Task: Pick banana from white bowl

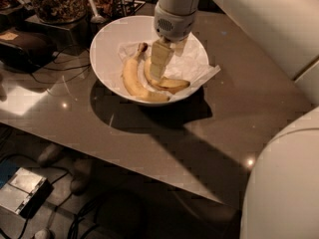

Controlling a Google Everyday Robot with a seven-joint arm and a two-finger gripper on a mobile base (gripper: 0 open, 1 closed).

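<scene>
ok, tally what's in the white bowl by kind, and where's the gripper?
Bananas: 2, short banana and long banana
Paper lining: 1
Total: 3, all in the white bowl
The gripper is down inside the bowl, over the short banana.
</scene>
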